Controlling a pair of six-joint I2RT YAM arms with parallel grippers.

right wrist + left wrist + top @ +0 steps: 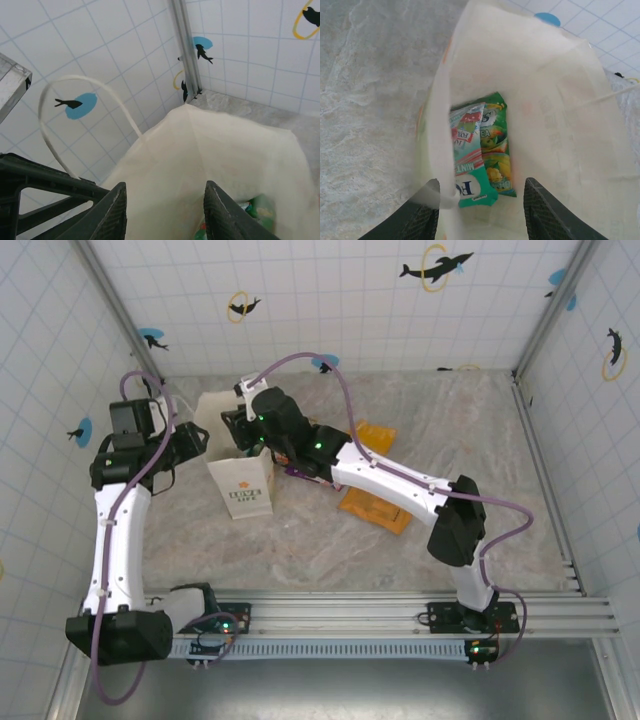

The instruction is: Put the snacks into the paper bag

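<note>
The work looks to be midway through the loading step: the paper bag [240, 485] stands upright on the tabletop [300, 550] left of centre in the top view. The left wrist view looks straight down into it, where a teal-green packet [470, 165] and a green-yellow packet [497, 150] already lie at the bottom, overlapping. Two orange packets are still out on the marble, one [378, 510] right of centre and another [375, 435] above it, both partly under the right arm. A scrap of purple shows just right of the bag, too covered to identify. The right end effector [165, 190] hangs over the bag's mouth with its fingers partly open and nothing between them; in the top view that arm reaches from the lower right, elbow bent, diagonally up and left to the bag's top. The left end effector [481, 187] is also partly open at the bag's rim. One finger [427, 205] shows dimly through the paper wall, so it seems to straddle that wall, steadying the opening rather than pinching it. The left arm rises along the left side of the top view and folds in toward the bag. Next, I judge, the empty right arm must lift clear of the rim without snagging it, swing right to an orange packet, and close on its flat, glossy edge.
</note>
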